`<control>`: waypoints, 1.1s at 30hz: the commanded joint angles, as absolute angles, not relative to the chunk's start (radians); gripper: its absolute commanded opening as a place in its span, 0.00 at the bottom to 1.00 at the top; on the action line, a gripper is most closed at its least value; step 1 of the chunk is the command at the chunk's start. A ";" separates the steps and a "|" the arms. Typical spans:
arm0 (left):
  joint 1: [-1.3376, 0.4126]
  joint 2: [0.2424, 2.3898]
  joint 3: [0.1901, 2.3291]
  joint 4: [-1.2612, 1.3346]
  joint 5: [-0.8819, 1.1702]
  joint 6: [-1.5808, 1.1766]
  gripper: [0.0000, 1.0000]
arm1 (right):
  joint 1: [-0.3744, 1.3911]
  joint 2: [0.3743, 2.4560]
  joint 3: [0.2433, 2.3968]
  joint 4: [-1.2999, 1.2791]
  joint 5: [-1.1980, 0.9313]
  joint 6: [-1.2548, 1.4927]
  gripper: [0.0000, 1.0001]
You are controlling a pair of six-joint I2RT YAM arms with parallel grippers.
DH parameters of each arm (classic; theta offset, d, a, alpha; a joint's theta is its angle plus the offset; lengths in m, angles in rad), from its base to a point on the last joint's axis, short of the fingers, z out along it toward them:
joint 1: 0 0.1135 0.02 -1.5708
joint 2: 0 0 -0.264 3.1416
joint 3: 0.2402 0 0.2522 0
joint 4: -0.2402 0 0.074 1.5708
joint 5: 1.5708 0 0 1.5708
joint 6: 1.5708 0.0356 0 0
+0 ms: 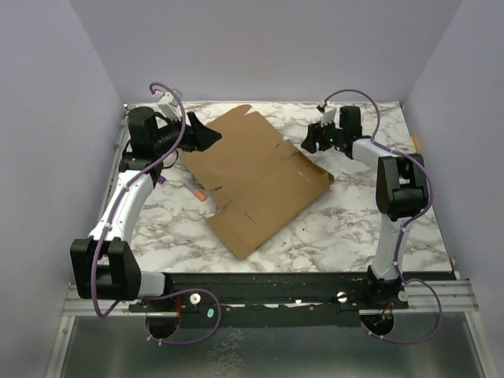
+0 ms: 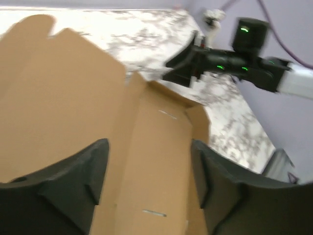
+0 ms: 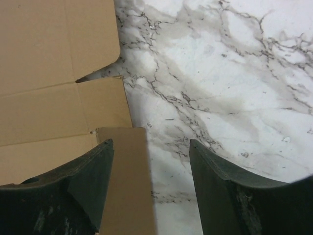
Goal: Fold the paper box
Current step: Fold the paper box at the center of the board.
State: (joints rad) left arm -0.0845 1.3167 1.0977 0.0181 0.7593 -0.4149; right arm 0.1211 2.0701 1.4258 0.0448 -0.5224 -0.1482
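Note:
The paper box (image 1: pixel 256 177) is a brown cardboard die-cut sheet lying mostly flat in the middle of the marble table, with flaps, tabs and slits. My left gripper (image 1: pixel 211 138) is open and empty above the sheet's left edge. In the left wrist view the sheet (image 2: pixel 73 122) fills the space under the open gripper (image 2: pixel 149 169). My right gripper (image 1: pixel 309 142) is open and empty at the sheet's right edge. In the right wrist view a narrow side flap (image 3: pixel 124 181) lies between the open gripper's (image 3: pixel 151 169) fingers, raised a little off the table.
A small pen-like object with an orange tip (image 1: pixel 198 190) lies on the marble table (image 1: pixel 339 224) just left of the sheet. Purple walls close in the back and sides. The black rail with the arm bases (image 1: pixel 268 287) runs along the near edge.

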 commanded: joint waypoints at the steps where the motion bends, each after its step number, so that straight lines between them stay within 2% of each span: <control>1: 0.039 1.406 1.093 -0.100 0.636 -0.444 0.81 | 0.119 2.074 1.409 0.028 -0.567 -0.113 0.68; 9: 0.169 1.308 0.727 0.085 0.625 -0.588 0.90 | 0.117 2.101 1.456 0.013 -0.622 -0.120 0.69; 12: 0.172 1.313 0.596 0.302 0.623 -0.699 0.90 | 0.115 2.101 1.468 0.010 -0.638 -0.115 0.69; 15: 0.166 1.356 0.560 0.368 0.617 -0.722 0.89 | 0.114 2.085 1.457 0.014 -0.645 -0.112 0.69; 19: 0.163 1.423 0.534 0.524 0.656 -0.799 0.84 | 0.114 2.078 1.451 0.017 -0.654 -0.104 0.69; 25: 0.127 1.524 0.574 0.613 0.643 -0.845 0.78 | 0.114 2.082 1.460 0.023 -0.684 -0.073 0.69; 31: 0.063 1.631 0.631 0.665 0.611 -0.873 0.62 | 0.114 2.078 1.463 0.020 -0.695 -0.069 0.69; 32: 0.053 1.646 0.640 0.673 0.604 -0.878 0.59 | 0.114 2.075 1.463 0.019 -0.696 -0.069 0.69; 33: 0.044 1.660 0.645 0.687 0.603 -0.882 0.50 | 0.114 2.074 1.461 0.019 -0.698 -0.069 0.69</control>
